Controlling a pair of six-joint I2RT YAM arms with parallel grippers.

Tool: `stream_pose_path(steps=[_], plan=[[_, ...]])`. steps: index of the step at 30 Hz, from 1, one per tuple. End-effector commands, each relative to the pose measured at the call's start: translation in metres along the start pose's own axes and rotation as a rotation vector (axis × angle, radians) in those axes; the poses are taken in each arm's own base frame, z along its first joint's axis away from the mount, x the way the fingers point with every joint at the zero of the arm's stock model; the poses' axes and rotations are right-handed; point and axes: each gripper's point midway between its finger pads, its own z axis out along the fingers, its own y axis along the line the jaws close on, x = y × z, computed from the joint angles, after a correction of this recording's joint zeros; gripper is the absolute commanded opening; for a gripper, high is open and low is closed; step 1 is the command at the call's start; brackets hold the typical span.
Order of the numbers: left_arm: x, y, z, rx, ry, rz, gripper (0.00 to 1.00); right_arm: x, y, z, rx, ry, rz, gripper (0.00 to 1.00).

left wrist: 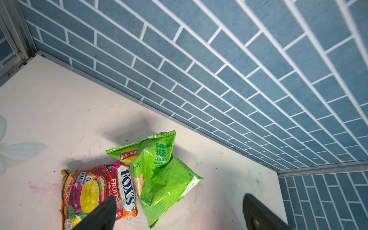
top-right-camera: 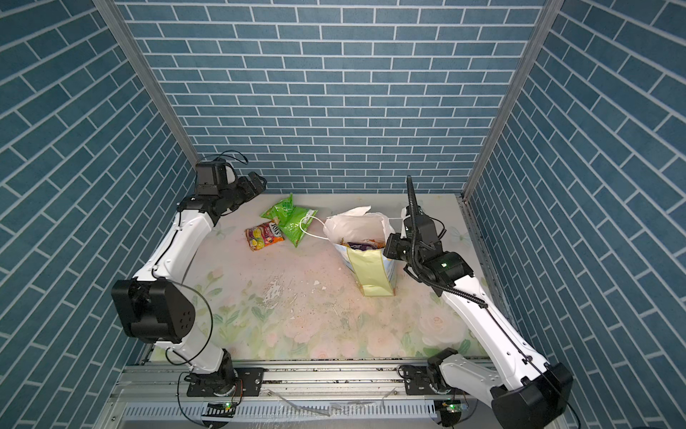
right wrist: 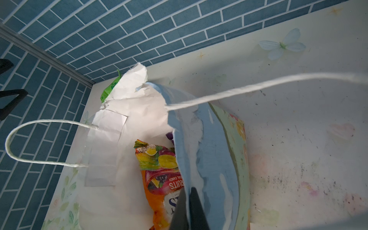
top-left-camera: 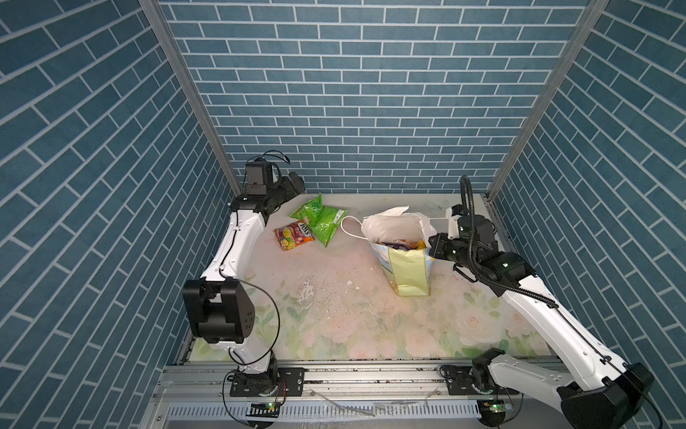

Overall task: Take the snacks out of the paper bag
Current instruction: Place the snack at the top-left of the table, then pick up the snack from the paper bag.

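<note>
While right gripper (right wrist: 188,197) pinches paper bag (right wrist: 219,159) wall, packets (right wrist: 159,169) inside half hidden, left gripper (left wrist: 179,199) jaws spread.

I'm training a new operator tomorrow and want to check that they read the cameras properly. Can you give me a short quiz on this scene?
1. True or false: the left gripper is clamped on the fruit-candy packet lying on the table.
2. What is the right gripper shut on? A) the wall of the paper bag B) a cord handle C) a green packet
3. Name one snack that lies inside the paper bag.

Key:
1. False: its jaws stand open, clear of the packet.
2. A.
3. The orange-red packet; the purple packet also counts.
</note>
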Motion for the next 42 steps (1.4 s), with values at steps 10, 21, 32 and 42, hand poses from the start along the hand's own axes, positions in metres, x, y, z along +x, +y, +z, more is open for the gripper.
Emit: stream_pose_path(steps=[10, 21, 32, 42], plan=[[0.079, -0.044, -0.082, 0.134, 0.070, 0.112, 1.00, -0.010, 0.004, -0.009, -0.005, -0.036, 0.008, 0.00], [0.093, -0.010, -0.131, 0.059, -0.015, 0.197, 1.00, -0.006, -0.002, -0.011, 0.017, -0.032, 0.002, 0.00], [0.103, -0.018, -0.122, 0.129, 0.041, 0.209, 1.00, -0.010, -0.008, -0.013, 0.065, -0.039, -0.023, 0.00], [0.099, -0.024, -0.133, 0.150, 0.028, 0.217, 1.00, -0.024, -0.012, -0.011, 0.121, -0.066, -0.077, 0.00]])
